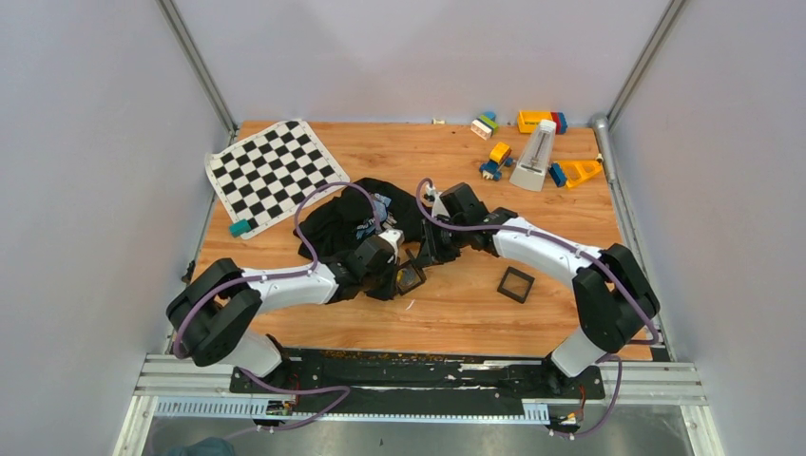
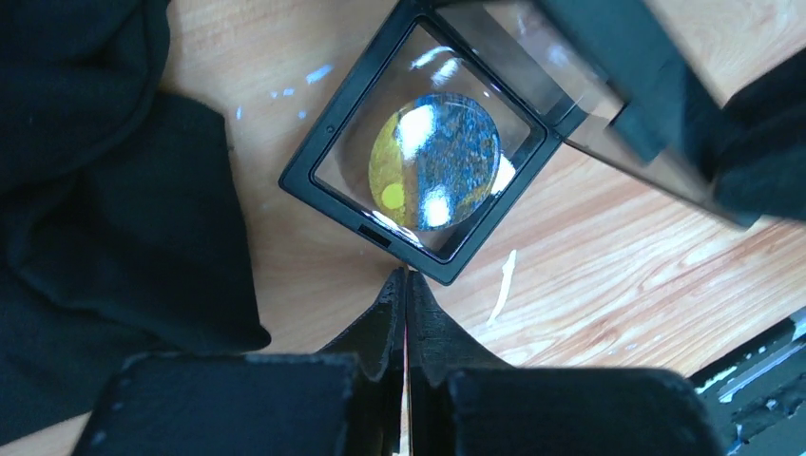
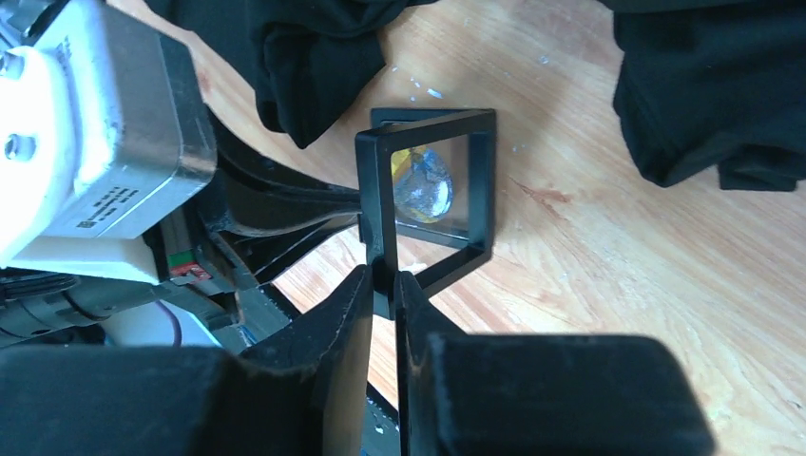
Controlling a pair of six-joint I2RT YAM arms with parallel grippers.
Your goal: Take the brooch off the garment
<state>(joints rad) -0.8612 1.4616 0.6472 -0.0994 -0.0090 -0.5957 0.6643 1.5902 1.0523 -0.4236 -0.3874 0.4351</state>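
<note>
The garment [image 1: 347,218], a black T-shirt with a blue and white print, lies crumpled at mid-table; its cloth shows in the left wrist view [image 2: 86,190] and the right wrist view [image 3: 703,85]. The brooch [image 2: 434,161], a small round disc showing a blue and yellow face, lies inside an open black square frame [image 2: 328,176] on the wood beside the shirt, seen again through the lid [image 3: 423,185]. My right gripper [image 3: 383,280] is shut on the frame's raised lid [image 3: 375,190]. My left gripper [image 2: 407,277] is shut and empty, its tips at the frame's near edge. Both grippers [image 1: 397,275] [image 1: 425,258] meet at the frame [image 1: 411,277].
A second black square frame [image 1: 516,284] lies right of centre. A chequered mat [image 1: 274,173] lies at the back left with a teal block [image 1: 239,228] at its corner. Toy blocks [image 1: 534,121] and a white metronome [image 1: 535,157] stand at the back right.
</note>
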